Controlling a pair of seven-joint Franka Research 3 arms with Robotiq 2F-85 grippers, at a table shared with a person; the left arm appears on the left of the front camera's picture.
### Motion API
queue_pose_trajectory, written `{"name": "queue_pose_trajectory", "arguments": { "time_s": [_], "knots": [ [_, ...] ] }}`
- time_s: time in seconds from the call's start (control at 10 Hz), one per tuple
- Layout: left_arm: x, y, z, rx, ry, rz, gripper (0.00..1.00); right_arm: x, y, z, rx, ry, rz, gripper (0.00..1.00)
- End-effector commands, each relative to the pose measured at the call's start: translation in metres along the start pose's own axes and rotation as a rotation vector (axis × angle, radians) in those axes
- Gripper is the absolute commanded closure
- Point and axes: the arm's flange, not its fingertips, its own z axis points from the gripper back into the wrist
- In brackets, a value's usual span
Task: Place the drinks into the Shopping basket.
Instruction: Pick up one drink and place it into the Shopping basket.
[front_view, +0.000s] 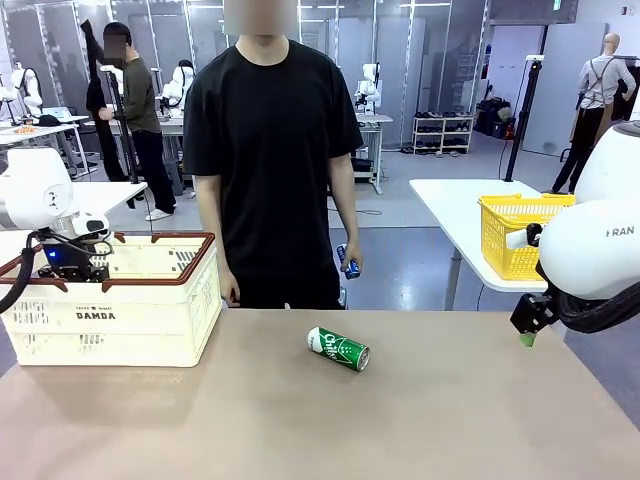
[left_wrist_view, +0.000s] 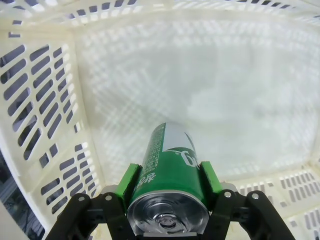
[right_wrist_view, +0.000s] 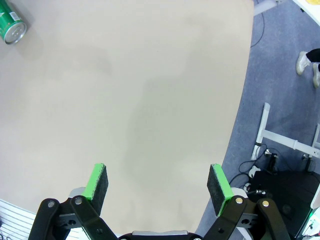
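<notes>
Beige table (front_view: 450, 420) carries the cream Shopping basket (front_view: 120, 320) at its left end. The left gripper (left_wrist_view: 170, 179) hangs inside the basket, pads clamped on 1 held green can (left_wrist_view: 170, 155). The right gripper (right_wrist_view: 159, 185) hovers near the table's right edge, jaws spread wide and holding nothing. A loose green can (front_view: 338, 349) lies on its side mid-table. The person's hand (front_view: 346, 250) holds a blue can (front_view: 349, 265).

Grey floor (front_view: 410, 268) — white table (front_view: 462, 196) behind.

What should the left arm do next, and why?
Probably open the left gripper, perhaps after lowering a little. Its pads clamp a green can that is inside the basket, pointing at bare floor, so letting go would place it. A second can lies on the table.
</notes>
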Motion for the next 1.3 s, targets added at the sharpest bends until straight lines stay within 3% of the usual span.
{"name": "queue_pose_trajectory", "arguments": {
  "time_s": [0.0,0.6,0.7,0.8,0.9,1.0,1.1,1.2],
  "knots": [
    [0.01,0.004,0.0,-0.022,-0.006,-0.067,0.4,0.0,-0.002,0.001,0.0,0.003,0.012,0.0],
    [0.011,0.0,-0.012,-0.054,0.02,-0.094,0.4,0.0,-0.002,0.001,0.0,0.003,0.012,0.0],
    [0.009,-0.001,-0.009,-0.046,0.024,-0.099,0.21,0.0,-0.002,0.001,0.0,0.003,0.012,0.0],
    [0.008,-0.002,-0.004,-0.048,0.015,-0.098,0.2,0.0,-0.002,0.001,0.0,0.003,0.012,0.0],
    [0.007,-0.002,0.0,-0.036,0.011,-0.093,0.01,0.0,-0.002,0.001,0.0,0.003,0.012,0.0],
    [0.007,-0.003,0.005,-0.022,0.005,-0.09,0.19,0.0,-0.002,0.001,0.0,0.003,0.012,0.0],
    [0.006,-0.005,0.013,-0.015,-0.015,-0.088,0.0,0.0,-0.002,0.001,0.0,0.003,0.012,0.0],
    [0.005,-0.005,0.021,-0.011,-0.025,-0.069,0.0,0.0,-0.002,0.001,0.0,0.003,0.012,0.0]
  ]
}}
